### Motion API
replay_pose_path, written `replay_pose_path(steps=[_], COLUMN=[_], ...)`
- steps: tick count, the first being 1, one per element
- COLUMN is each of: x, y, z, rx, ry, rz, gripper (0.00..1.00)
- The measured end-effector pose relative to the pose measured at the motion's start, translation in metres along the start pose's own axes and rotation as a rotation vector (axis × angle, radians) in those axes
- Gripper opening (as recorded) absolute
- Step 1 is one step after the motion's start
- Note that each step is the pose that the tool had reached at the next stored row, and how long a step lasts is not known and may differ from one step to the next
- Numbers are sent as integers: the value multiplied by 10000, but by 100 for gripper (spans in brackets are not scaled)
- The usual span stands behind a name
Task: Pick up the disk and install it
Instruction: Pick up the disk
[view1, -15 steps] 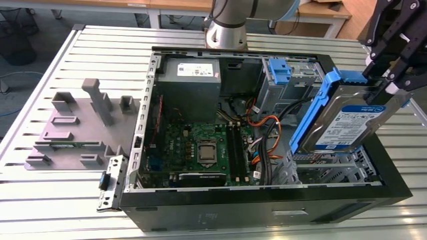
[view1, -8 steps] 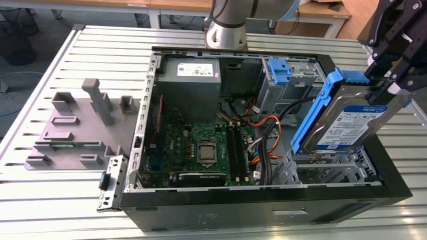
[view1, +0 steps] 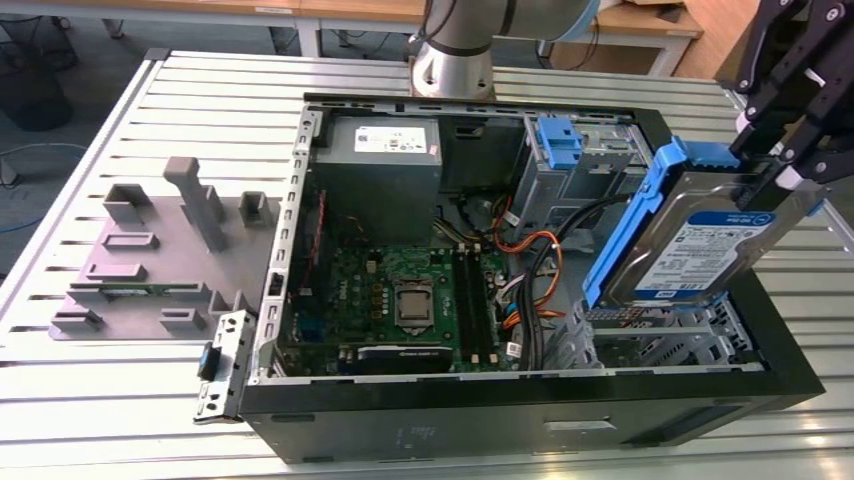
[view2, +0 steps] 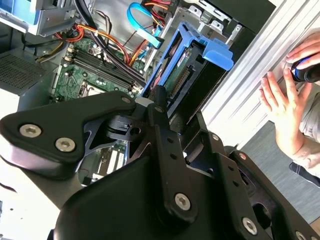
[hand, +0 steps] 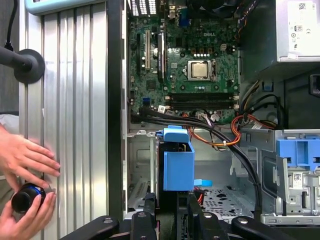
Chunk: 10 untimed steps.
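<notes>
The disk (view1: 707, 245), a silver-grey drive with a white-and-blue label and blue rails, hangs tilted on edge above the open computer case (view1: 534, 400), at the exterior view's right. My gripper (view1: 781, 185) is shut on its upper end, black fingers clamped on either side. In the second wrist view the disk (view2: 192, 75) juts out past my fingers (view2: 159, 102), blue tab outward. In the first wrist view the disk's blue tab (hand: 177, 162) sits just ahead of my gripper (hand: 172, 212), over the case's drive cage floor.
Inside the case lie a motherboard (view1: 400, 290), a grey power supply (view1: 387, 150), loose orange and black cables (view1: 534, 250) and a bay with a bare blue bracket (view1: 558, 140). A grey fixture (view1: 160, 250) rests on the slatted table. A person's hands (hand: 25, 160) hold a black round object (hand: 27, 197) beside the case.
</notes>
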<state>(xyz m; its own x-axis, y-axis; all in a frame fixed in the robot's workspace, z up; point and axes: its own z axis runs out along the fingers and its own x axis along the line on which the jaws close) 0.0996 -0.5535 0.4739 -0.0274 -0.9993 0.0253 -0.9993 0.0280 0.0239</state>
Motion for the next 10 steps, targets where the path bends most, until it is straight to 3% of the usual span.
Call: replay_pose_path(steps=[4, 10], x=[-1, 7], y=[0, -26], z=[18, 65], rx=[0, 0], ry=[-196, -220], rz=[-4, 11], gripper=[35, 35])
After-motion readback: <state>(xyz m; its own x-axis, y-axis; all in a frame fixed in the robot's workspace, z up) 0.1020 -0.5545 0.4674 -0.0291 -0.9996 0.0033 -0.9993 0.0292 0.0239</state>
